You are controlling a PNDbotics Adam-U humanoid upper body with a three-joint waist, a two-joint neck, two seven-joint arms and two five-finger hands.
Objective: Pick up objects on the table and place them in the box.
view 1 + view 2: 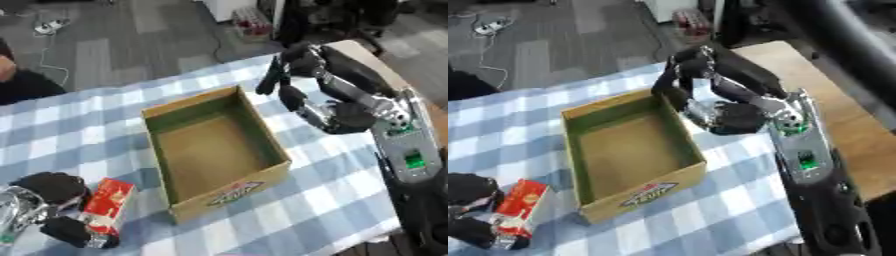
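One cardboard box (pixel 214 150), open-topped and empty inside, standing on the blue-and-white checked table (pixel 332 195). One red-and-white carton (pixel 108 205), at the table's near left corner, just left of the box, grasped by the left robot hand (pixel 52 210), fingers curled round it. One right robot hand (pixel 319 95), raised beside the box's far right corner, fingers bent, holding nothing.
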